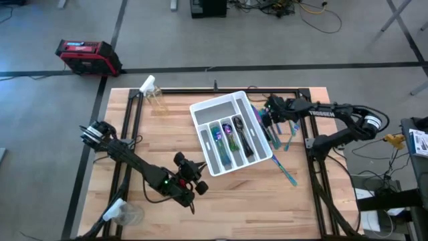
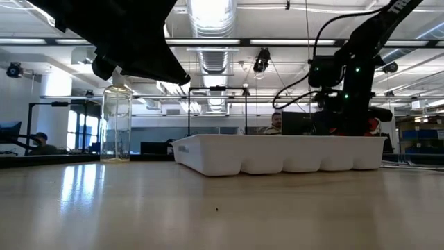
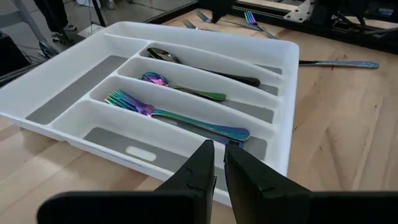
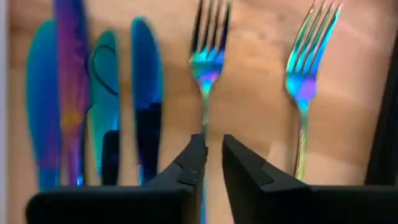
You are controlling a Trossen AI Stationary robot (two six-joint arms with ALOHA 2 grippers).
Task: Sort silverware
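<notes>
The white tray [image 1: 231,134] lies aslant in the middle of the table. It holds an iridescent fork [image 3: 174,113], an iridescent spoon [image 3: 180,87] and a dark spoon [image 3: 205,67], each in its own compartment. Several loose pieces of silverware [image 1: 277,130] lie on the wood right of the tray. My right gripper [image 1: 271,115] hangs over them, narrowly open, its fingertips [image 4: 213,146] above the handle of a fork [image 4: 205,68]. My left gripper [image 1: 198,179] waits near the tray's near left corner, shut, pointing at the tray [image 3: 186,155].
Another fork [image 4: 303,81] and blue knives [image 4: 146,93] lie flat beside the fork under my right gripper. One piece [image 1: 286,171] lies apart, nearer the front. A clear bottle [image 1: 155,95] stands at the far left and another at the near left corner.
</notes>
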